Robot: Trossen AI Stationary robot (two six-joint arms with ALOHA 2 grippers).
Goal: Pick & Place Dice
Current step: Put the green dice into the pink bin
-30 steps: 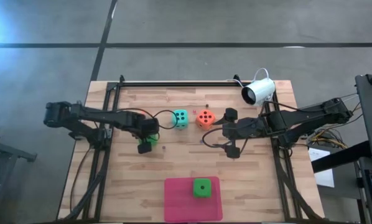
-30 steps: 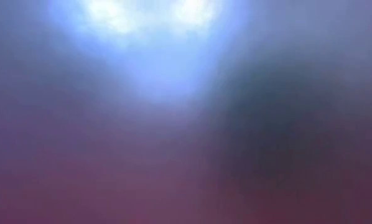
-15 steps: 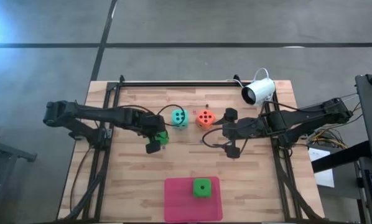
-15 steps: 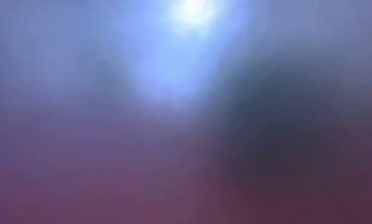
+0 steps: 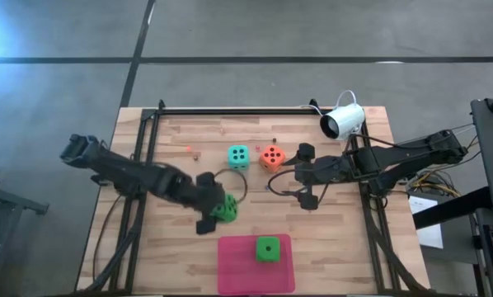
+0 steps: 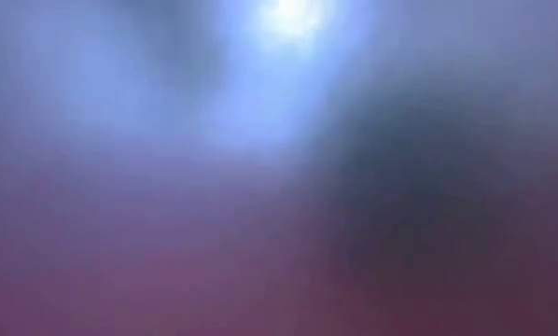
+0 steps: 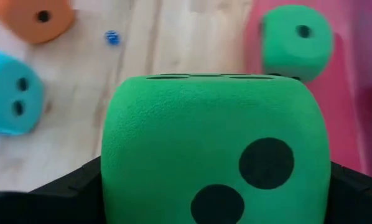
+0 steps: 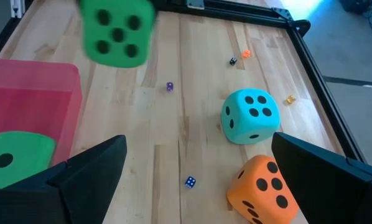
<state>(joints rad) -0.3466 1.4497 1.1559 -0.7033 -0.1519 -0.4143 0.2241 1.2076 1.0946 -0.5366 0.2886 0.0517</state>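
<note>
Item: green die [image 5: 225,208], foam-looking cube with black pips, clamped between the two fingers of the left gripper [image 5: 213,211], which is closed onto opposite side faces; in the left wrist view the die [image 7: 214,149] fills the space between the dark fingers, two pips showing on the near face. Location: above the worktop's middle, toward the front edge, just short of the pink mat's [image 5: 238,268] back-left corner. It is lifted clear of the wood. Second green die [image 5: 268,249]: resting on the pink mat near the front edge, one pip up. Teal die [image 5: 239,156] and orange-red die [image 5: 271,156]: side by side, close but apart, on the wood toward the back edge at centre. Right gripper [image 5: 306,176]: parked right of centre, just beside the orange-red die, fingers spread wide and holding nothing. A white camera [image 5: 343,121] sits at the back-right corner. Several tiny dice lie scattered on the wood. Low view: shows nothing usable. Handling, judged by the matte, rounded-edged surface: light, soft, slightly compressible, not fragile, unlikely to slip; best taken on two opposite flat faces at mid-height, with modest squeeze so that it does not deform or spring sideways on release.
</note>
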